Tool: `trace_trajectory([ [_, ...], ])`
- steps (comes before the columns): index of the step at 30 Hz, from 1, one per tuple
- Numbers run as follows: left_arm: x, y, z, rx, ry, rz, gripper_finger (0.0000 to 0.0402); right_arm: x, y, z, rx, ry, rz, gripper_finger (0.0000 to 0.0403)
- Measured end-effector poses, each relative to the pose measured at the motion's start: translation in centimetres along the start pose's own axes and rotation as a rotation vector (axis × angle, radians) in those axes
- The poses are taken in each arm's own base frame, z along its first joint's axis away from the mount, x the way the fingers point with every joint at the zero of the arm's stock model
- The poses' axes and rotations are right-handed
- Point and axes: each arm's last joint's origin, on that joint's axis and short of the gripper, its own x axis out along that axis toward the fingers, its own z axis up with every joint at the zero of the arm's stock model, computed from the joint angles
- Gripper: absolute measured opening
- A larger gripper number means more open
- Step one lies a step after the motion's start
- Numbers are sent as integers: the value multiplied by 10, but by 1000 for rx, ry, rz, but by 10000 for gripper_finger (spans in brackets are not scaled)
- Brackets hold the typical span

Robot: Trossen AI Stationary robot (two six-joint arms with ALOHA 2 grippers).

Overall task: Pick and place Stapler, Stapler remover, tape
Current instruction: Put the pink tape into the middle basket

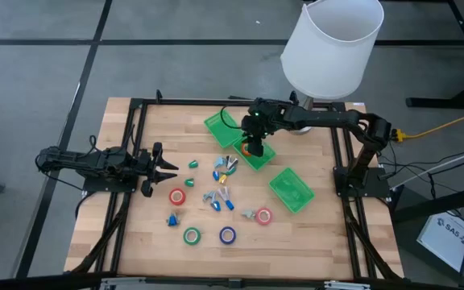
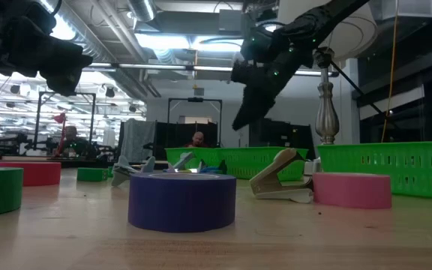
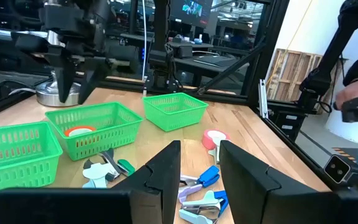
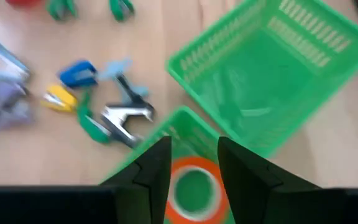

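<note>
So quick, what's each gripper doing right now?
Left gripper: open, holding nothing.
Right gripper: open above the orange tape in the green tray.

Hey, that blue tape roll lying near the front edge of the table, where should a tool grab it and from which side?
The blue tape roll lies flat with its hole facing up, clear of the green roll beside it. Come straight down from above and pinch one wall of the ring, one finger in the white core, one outside. Squeezing across the whole roll is probably too wide a grip.

Three green trays (image 1: 292, 190), five tape rolls (image 1: 227, 235)
</note>
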Motion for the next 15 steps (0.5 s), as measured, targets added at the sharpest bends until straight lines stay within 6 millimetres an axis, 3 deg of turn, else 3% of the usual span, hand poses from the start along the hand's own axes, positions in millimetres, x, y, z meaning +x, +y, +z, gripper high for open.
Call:
trace_trajectory([
  [15,0,0,0,0,0,1,107,10,56,4,-57,37,117,126],
])
